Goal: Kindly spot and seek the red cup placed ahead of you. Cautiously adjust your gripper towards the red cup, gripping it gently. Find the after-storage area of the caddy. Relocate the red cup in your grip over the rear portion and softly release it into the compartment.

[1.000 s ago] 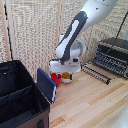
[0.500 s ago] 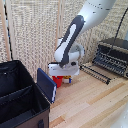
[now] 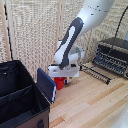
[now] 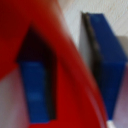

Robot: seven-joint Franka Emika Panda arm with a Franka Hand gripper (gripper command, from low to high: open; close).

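The red cup stands on the wooden table just beside the caddy's dark blue side panel. The white gripper sits right on top of the cup, its block covering the rim. In the wrist view the cup fills the frame as a red blur. One blue-tipped finger is inside the cup and the other outside, with the cup wall between them and a sliver of gap showing. The gripper is closing. The black caddy stands open at the exterior view's left, with a divider across it.
A black and silver toaster oven stands at the exterior view's right, with a dark wire rack lying in front of it. A woven screen forms the back wall. Bare wooden table lies in front.
The gripper has come down a little further over the red cup. The cup is still beside the caddy.
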